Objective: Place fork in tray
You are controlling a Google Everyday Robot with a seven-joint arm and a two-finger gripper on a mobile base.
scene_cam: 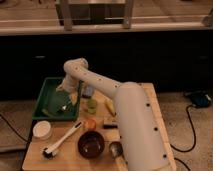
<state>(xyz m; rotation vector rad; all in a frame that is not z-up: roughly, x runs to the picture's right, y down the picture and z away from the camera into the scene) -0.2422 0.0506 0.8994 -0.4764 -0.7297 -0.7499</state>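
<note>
Small thin shiny-headed metal fork [64, 106] apparently down inside the large shallow green plastic tray [47, 90] at the pale wooden bench's [65, 160] far left, just nearward of the tool [68, 95] above it, long axis unclear, tool's grip state impossible to tell.

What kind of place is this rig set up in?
Probably a lab test station dressed as a kitchen: dishware like the bowl and brush on a wooden table, with loose cables on the floor. The gripper is over the green tray.

one high close view down along the arm [134, 120] to the hand [64, 101] over the tray [44, 96]
</note>
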